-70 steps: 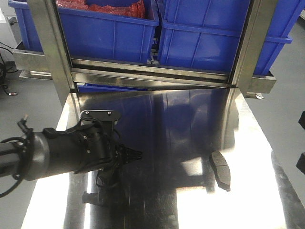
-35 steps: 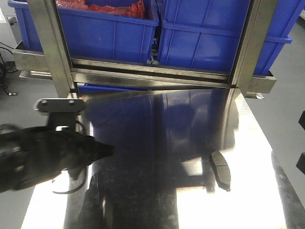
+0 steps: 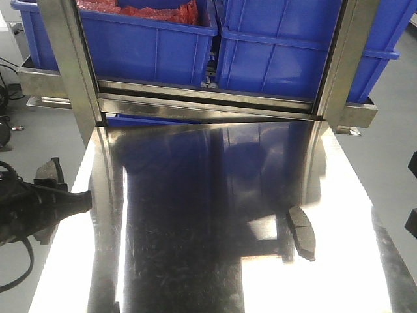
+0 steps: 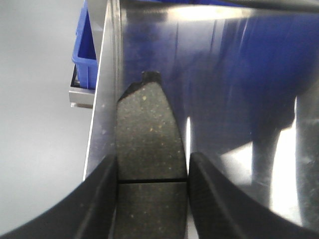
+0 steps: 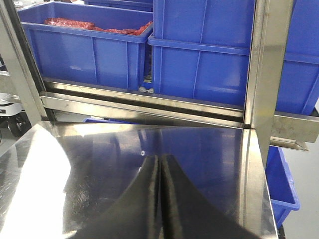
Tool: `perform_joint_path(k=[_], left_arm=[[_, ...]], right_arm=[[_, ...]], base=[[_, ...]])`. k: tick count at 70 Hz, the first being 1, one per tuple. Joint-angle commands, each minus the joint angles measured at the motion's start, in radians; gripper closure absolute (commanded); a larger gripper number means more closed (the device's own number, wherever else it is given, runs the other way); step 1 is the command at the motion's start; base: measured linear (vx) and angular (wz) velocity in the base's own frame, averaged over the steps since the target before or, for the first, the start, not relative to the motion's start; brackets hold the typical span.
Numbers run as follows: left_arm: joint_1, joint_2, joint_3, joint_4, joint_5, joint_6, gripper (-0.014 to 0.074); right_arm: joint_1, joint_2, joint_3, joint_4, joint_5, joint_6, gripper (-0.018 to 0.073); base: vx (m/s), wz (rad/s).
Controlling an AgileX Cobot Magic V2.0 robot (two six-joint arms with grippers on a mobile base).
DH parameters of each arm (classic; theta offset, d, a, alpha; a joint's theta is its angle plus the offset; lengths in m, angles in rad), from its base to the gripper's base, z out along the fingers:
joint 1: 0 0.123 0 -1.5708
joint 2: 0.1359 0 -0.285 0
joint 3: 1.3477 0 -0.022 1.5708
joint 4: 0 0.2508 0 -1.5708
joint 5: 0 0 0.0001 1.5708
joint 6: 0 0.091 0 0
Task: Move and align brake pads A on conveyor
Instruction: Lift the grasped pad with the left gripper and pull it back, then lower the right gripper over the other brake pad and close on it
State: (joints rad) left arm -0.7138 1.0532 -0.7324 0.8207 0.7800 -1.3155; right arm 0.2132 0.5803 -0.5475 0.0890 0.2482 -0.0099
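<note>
Jaws of the left gripper are clamped on one brake pad. Jaws of the right gripper are pressed together with nothing between them.

1. Steel table: shiny, with the blue bins racked behind it.
2. Left arm: a second ago it worked over the table's left half. It has since swung outward and now sits beyond the table's left edge. Judgement: pick-up is complete and transfer is under way. The conveyor appears in no view, so the destination cannot be checked.
3. Second brake pad: lies flat on the right part of the table, well apart from both grippers. Judgement: it remains to be fetched.

View differences:
- The front view alone shows the second brake pad and the arm's position off the table. It also shows the held pad.
- The left wrist view shows the grasp most closely. The grey friction face points at the camera, the cross groove lies between the fingers, and the pad's far end hangs over the table's left edge.
- The right wrist view alone shows the closed, empty right fingers above the table. Neither pad appears there.
</note>
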Motion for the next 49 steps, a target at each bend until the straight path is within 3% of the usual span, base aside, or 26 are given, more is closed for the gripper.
perform_joint_path(k=[1,49], left_arm=[[-0.006,-0.025,-0.026,0.055,-0.002,-0.012,0.0383],[-0.006,-0.022,-0.026,0.052,0.001,-0.012,0.0380]], right_arm=[[-0.004,0.002,-0.028,-0.004,-0.075,-0.007,0.0568],[-0.004,0.002,-0.028,-0.004,-0.075,-0.007,0.0568]], base=[[0.00,0.00],[0.00,0.00]])
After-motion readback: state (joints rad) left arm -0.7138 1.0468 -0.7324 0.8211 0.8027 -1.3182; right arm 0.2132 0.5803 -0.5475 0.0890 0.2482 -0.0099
